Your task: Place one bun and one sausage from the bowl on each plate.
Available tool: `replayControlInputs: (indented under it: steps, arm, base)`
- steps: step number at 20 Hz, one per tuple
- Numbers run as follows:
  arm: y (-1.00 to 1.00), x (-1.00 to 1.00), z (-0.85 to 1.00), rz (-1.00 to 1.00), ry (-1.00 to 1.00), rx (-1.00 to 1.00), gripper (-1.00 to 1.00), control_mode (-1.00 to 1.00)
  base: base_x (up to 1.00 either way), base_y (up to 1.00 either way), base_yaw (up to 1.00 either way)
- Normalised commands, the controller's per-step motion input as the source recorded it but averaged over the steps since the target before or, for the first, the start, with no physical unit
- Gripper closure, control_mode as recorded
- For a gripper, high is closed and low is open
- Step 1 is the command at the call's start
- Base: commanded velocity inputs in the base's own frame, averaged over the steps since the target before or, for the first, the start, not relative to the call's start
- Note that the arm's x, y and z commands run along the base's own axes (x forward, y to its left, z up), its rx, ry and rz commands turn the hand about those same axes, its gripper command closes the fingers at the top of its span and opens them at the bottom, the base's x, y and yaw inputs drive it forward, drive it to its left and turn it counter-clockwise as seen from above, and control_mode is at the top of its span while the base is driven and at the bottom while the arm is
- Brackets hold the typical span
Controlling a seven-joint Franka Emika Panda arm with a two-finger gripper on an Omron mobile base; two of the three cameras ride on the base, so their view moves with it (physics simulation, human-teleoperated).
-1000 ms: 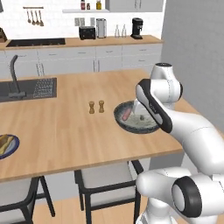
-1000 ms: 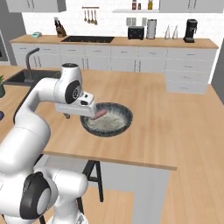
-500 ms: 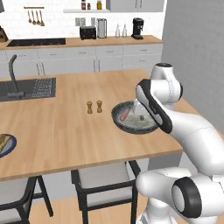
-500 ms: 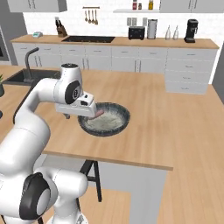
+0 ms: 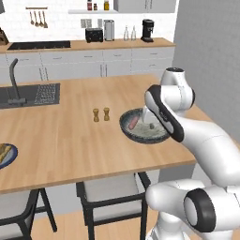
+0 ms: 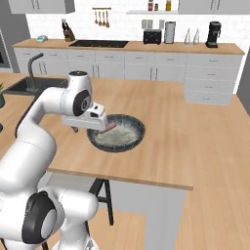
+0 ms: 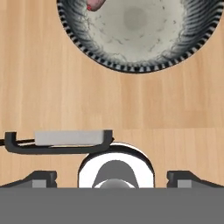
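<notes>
Gripper [image 7: 112, 177] jaws are spread wide with nothing between them; in the hand view the two dark finger tips [image 7: 37, 177] sit far apart at the bottom corners over bare wood. In the right base view the hand sits at the left rim of the bowl [image 6: 129, 141], centre-left of frame.

Bowl [image 7: 78, 48] is in the top half of the hand view, dark ribbed rim, pale speckled inside. One sausage [image 7: 94, 4] pokes in at the top edge, upper left of the bowl, lying against the inner wall (mostly cut off by the frame). Same sausage [image 5: 133, 122] in the left base view, pinkish-red, on the left side of the bowl [image 5: 131, 133], centre-right of frame; in the right base view it [image 6: 110, 127] shows just right of the hand.

The bowl's middle looks bare in the hand view.

A plate [image 5: 10, 157] at the far left edge of the left base view, well apart from the bowl, with something tan on it (bun, probably; too small and cropped to say).

Salt and pepper shakers [image 5: 101, 114] stand just left of the bowl on the counter [image 5: 65, 136]. Sink [image 5: 33, 93] with faucet upper left.
</notes>
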Motion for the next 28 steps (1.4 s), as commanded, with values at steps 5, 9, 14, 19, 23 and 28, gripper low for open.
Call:
replayControlInputs:
  steps: [5, 9, 14, 19, 23, 28]
  arm:
    - [-0.02, 1.00, -0.18, -0.04, 0.00, 0.07, -1.00, -1.00]
    - [-0.02, 1.00, -0.35, -0.04, 0.00, 0.09, -1.00, -1.00]
    - [0.00, 1.00, -0.46, -0.03, -0.01, 0.09, -1.00, -1.00]
    - [0.00, 0.81, -0.32, -0.01, -0.04, 0.08, -1.00, -1.00]
    - [-0.04, 0.34, -0.36, 0.00, -0.01, 0.02, -1.00, -1.00]
    - [0.08, 0.63, -0.49, -0.05, 0.00, 0.04, -1.00, -1.00]
  base:
    - [0.00, 0.00, 0.00]
    - [0.00, 0.00, 0.00]
    - [0.00, 0.00, 0.00]
    - [0.00, 0.00, 0.00]
    - [0.00, 0.00, 0.00]
    - [0.00, 0.00, 0.00]
